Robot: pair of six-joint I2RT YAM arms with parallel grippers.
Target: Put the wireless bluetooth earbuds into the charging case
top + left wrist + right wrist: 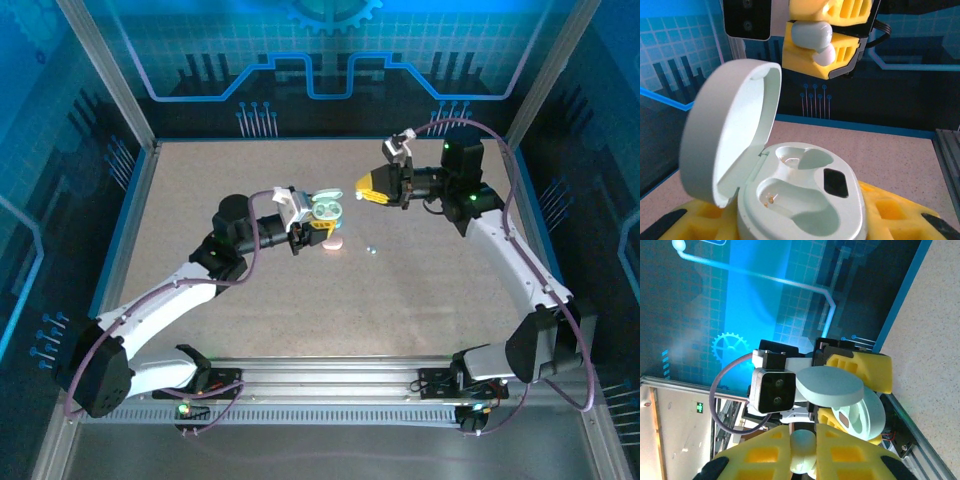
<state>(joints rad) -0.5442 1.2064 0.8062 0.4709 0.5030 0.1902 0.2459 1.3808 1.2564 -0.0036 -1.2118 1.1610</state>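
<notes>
The left fingers clench an open mint case (lid raised, both sockets bare). The right fingers pinch a white earbud close by, over the counter.

- Charging case: held in left gripper, lid raised behind its two wells.
- Earbud: pinched in right gripper, above and right of the case, apart.
- Oval piece: on table, just before left gripper.
- Other earbud: on table, right of oval piece.
</notes>
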